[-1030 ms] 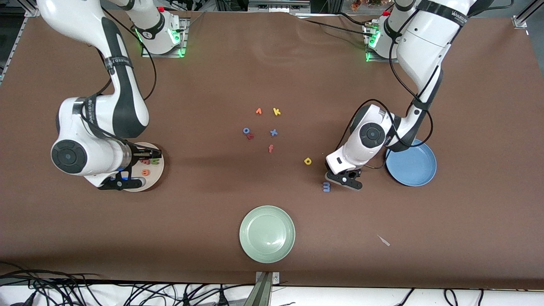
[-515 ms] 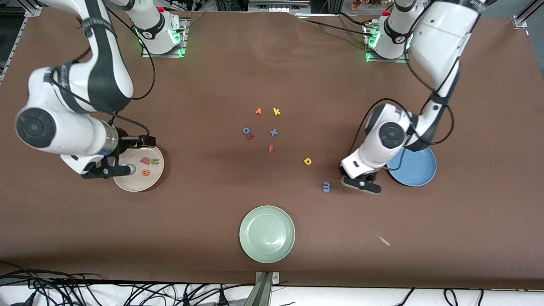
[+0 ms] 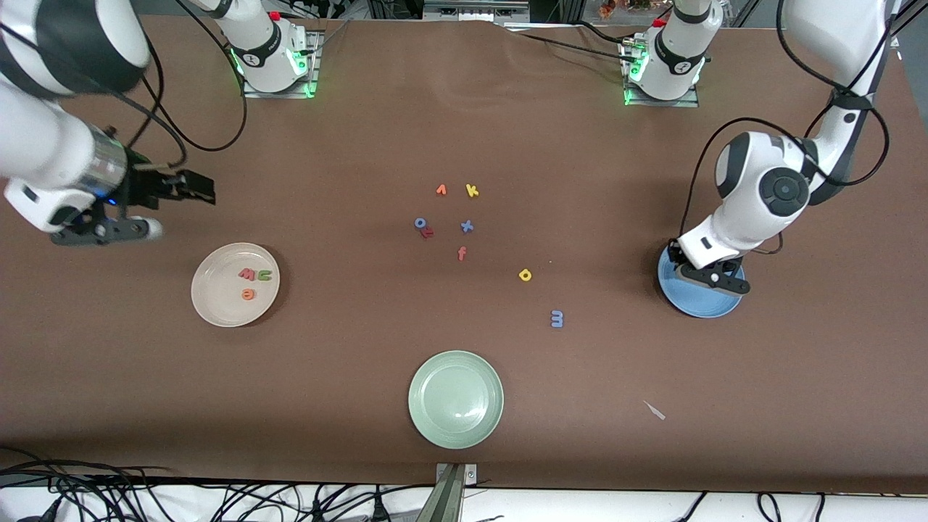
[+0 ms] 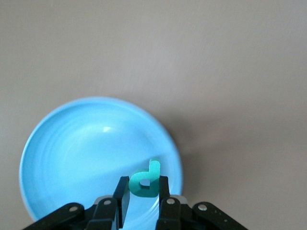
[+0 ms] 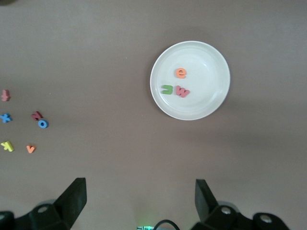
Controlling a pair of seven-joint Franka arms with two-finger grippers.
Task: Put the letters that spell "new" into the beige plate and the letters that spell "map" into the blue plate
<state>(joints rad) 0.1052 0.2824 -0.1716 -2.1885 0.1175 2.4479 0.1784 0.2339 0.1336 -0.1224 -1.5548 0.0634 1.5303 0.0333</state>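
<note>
Letters still on the table, a blue m (image 3: 557,318) and a yellow a (image 3: 525,275), are seen nearest the camera. A teal p (image 4: 146,181) is pinched by the left gripper (image 4: 144,194) over the blue plate (image 3: 699,304). The green n (image 3: 264,275), orange e (image 3: 249,293) and red w (image 3: 246,274) are found in the beige plate (image 3: 210,290). The right gripper (image 3: 163,206) is held spread wide over bare table.

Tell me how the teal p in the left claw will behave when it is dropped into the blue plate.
The teal p, pinched by the shut left claw over the blue plate, keeps its shape, so it seems fairly stiff foam. It looks small and probably very light, so it may bounce or cling to a finger. Being flat, it should settle rather than roll.
</note>
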